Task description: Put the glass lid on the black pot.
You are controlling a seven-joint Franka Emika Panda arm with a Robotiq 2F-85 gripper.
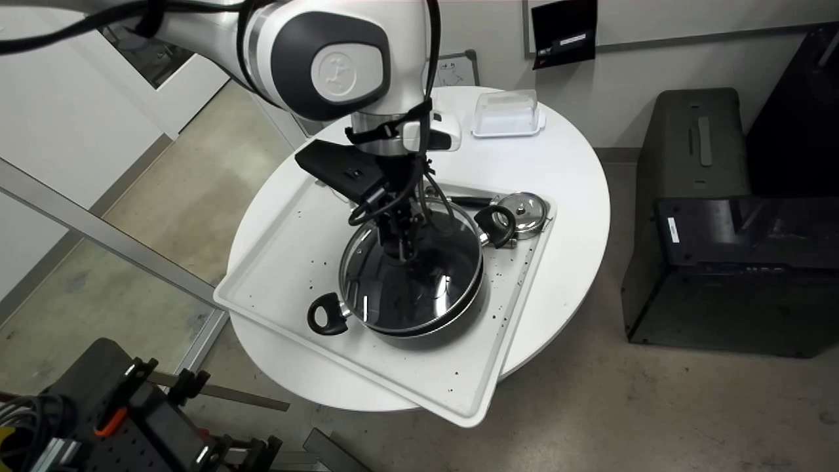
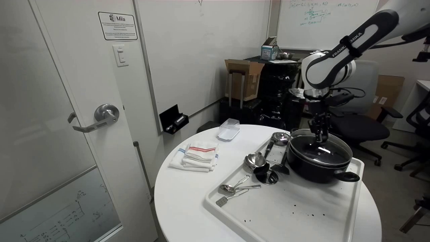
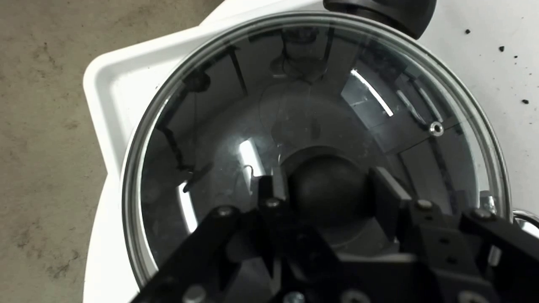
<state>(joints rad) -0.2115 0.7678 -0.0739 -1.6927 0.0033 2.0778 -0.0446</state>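
Observation:
The glass lid (image 1: 419, 305) has a thin metal rim and a dark round knob (image 3: 326, 185). It lies over the top of the black pot (image 2: 312, 171), and it also shows in an exterior view (image 2: 332, 153). In an exterior view the lid's rim looks slightly offset from the pot's rim; I cannot tell whether it is fully seated. The pot's loop handle (image 1: 328, 314) sticks out at the side. My gripper (image 3: 330, 181) is above the lid's centre, with one finger pad on each side of the knob, apparently shut on it. The pot's interior shows only darkly through the glass.
The pot stands on a white tray (image 1: 282, 275) on a round white table (image 1: 577, 196). Metal utensils (image 2: 231, 188), a ladle (image 2: 255, 161) and a small lidded metal piece (image 1: 523, 213) lie near the pot. Folded cloths (image 2: 198, 156) and a clear plastic box (image 1: 506, 115) stand off the tray.

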